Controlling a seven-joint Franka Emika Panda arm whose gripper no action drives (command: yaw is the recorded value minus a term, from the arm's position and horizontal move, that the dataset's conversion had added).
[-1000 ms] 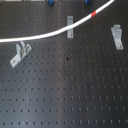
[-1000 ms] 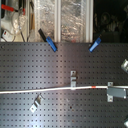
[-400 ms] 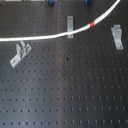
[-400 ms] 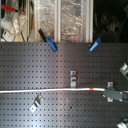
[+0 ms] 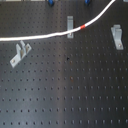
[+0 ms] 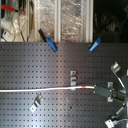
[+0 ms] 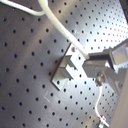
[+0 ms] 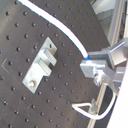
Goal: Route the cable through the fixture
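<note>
Cable [image 6: 45, 90] lengthwise across second exterior view

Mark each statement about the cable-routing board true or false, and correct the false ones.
1. The cable is white with one red band. True.
2. In the first exterior view, three metal fixtures stand on the board. True: one near the first exterior view's left, one at the cable, one near its right.
3. The board is a plain wooden tabletop. False: it is a dark perforated board.
4. The gripper is open and clear of the cable. False: in the second exterior view it is shut on the cable's end.
</note>
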